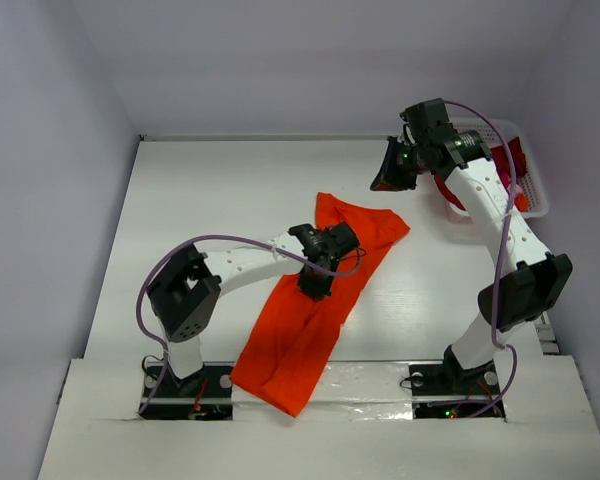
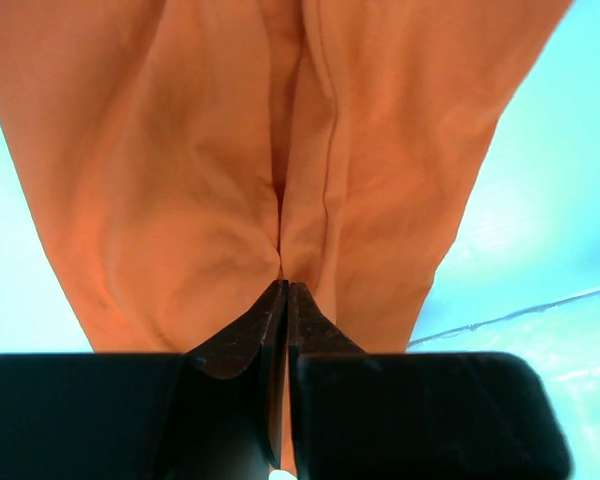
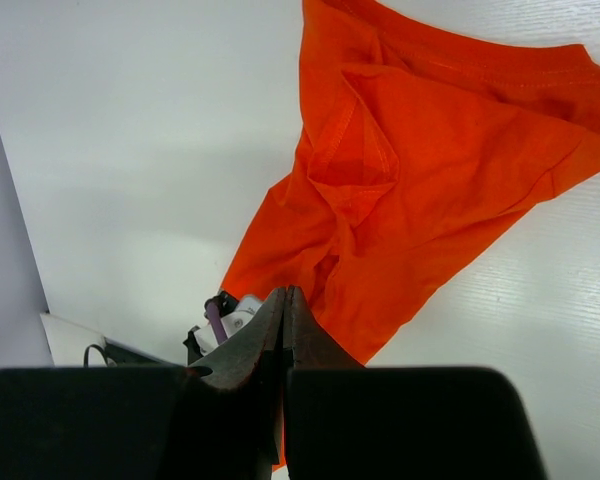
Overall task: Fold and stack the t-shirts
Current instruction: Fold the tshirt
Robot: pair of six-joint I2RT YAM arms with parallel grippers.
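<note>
Orange t-shirt lies stretched diagonally, near-left to far-right.

Open table at far left; orange t-shirt across the middle, white basket far right.

The orange t-shirt is soft matt cloth, creased. The counter is smooth white, faintly grained. The far-right basket is white latticed plastic.
</note>
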